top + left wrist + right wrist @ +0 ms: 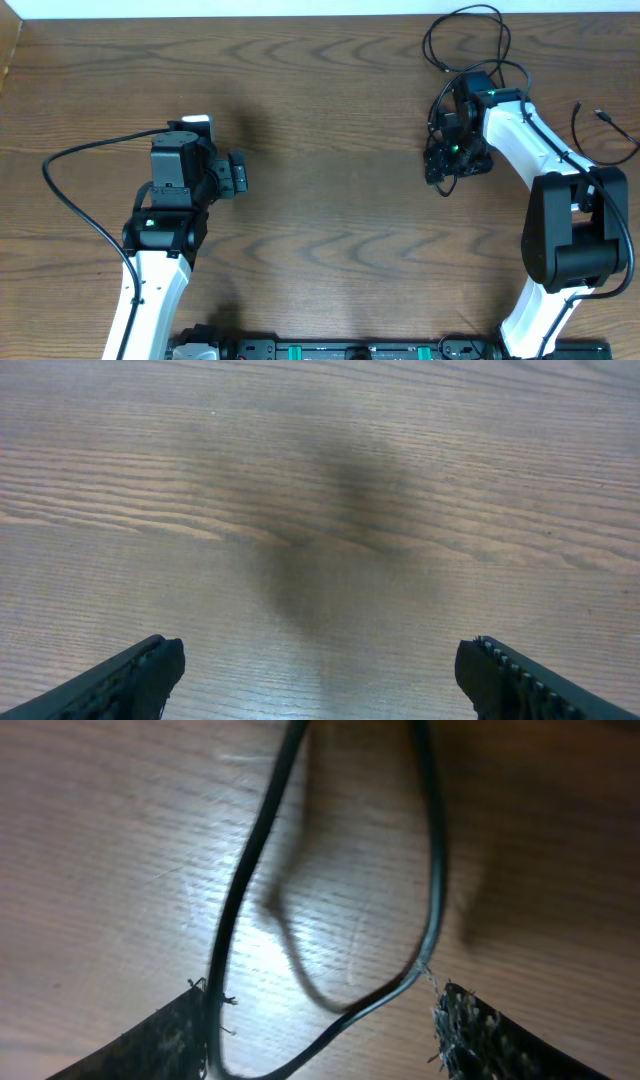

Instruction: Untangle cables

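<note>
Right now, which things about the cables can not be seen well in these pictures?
- Overhead: the cables vanish under the right arm; their crossings there are hidden.
- Overhead: the right tool is small and dark; any contact with a cable is unreadable.
- Right wrist: the black loop is blurred and cut by the top and bottom edges; no plug shows.
- Left wrist: only the table shows at the left tool; no cable.

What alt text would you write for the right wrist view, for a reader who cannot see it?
A thin black cable loops down between the right gripper's parted fingers, over a brown wooden table. The loop's lowest bend sits between the fingertips; its blurred shadow falls on the wood.
</note>
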